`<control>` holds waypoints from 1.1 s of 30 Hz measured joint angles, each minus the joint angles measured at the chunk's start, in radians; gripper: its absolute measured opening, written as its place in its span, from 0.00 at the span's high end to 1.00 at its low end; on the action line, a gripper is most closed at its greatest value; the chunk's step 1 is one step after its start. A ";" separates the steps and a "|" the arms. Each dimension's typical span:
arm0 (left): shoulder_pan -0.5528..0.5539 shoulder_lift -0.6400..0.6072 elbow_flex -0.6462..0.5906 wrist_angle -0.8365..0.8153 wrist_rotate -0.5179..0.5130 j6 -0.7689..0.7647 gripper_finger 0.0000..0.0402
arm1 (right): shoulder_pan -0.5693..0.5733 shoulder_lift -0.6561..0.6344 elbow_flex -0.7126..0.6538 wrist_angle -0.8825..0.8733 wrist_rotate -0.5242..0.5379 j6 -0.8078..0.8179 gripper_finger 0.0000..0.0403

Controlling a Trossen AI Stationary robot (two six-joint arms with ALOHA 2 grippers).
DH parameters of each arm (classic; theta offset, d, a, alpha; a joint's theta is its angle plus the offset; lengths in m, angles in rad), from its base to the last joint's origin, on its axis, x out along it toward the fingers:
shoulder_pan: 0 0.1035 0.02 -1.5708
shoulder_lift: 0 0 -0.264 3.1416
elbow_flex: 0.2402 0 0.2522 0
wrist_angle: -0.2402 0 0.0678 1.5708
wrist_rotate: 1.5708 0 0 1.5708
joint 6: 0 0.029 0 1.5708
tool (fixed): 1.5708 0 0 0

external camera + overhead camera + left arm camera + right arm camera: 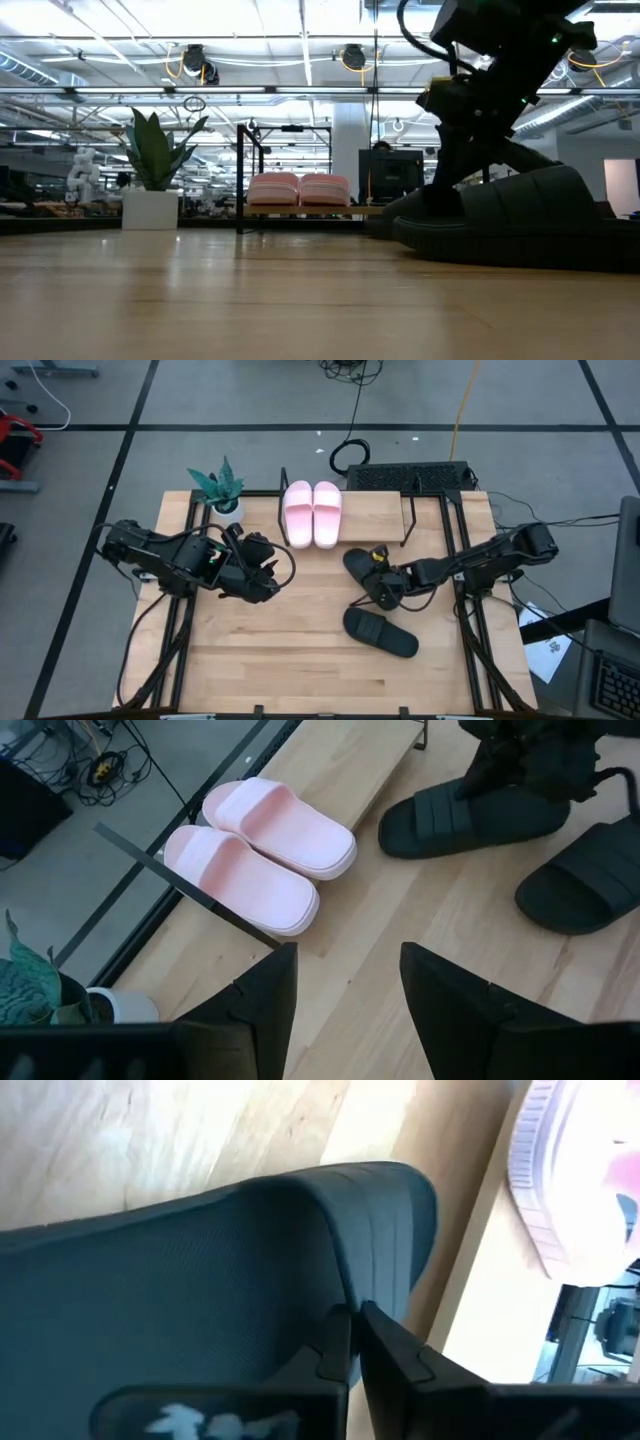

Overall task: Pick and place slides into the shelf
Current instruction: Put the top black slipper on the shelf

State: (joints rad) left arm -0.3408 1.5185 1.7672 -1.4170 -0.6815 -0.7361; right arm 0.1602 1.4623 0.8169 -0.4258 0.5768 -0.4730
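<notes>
Light wooden table (300,660) — shelf (375,510) with pink slides (312,512), two black slides (380,631), potted plant (220,488)

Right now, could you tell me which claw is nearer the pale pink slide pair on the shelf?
Right claw, low at a black slide; left claw farther, high above the table.

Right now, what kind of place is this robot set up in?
Probably a robotics lab or workshop: open hall with exposed ceiling ducts, cables across the grey floor, and a wooden table with two arms sorting slides.
</notes>
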 joint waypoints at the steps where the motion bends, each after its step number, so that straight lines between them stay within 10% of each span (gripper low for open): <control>1: 0.000 0.000 0.000 0.000 0.000 0.000 0.55 | 0.003 -0.006 0.000 0.000 -0.001 0.000 0.99; 33: 0.000 0.000 0.000 0.003 -0.004 0.008 0.55 | 0.148 -0.217 0.262 -0.323 0.138 0.124 1.00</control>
State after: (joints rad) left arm -0.3408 1.5185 1.7672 -1.4144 -0.6857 -0.7284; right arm 0.3079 1.2448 1.0786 -0.7487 0.7144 -0.3489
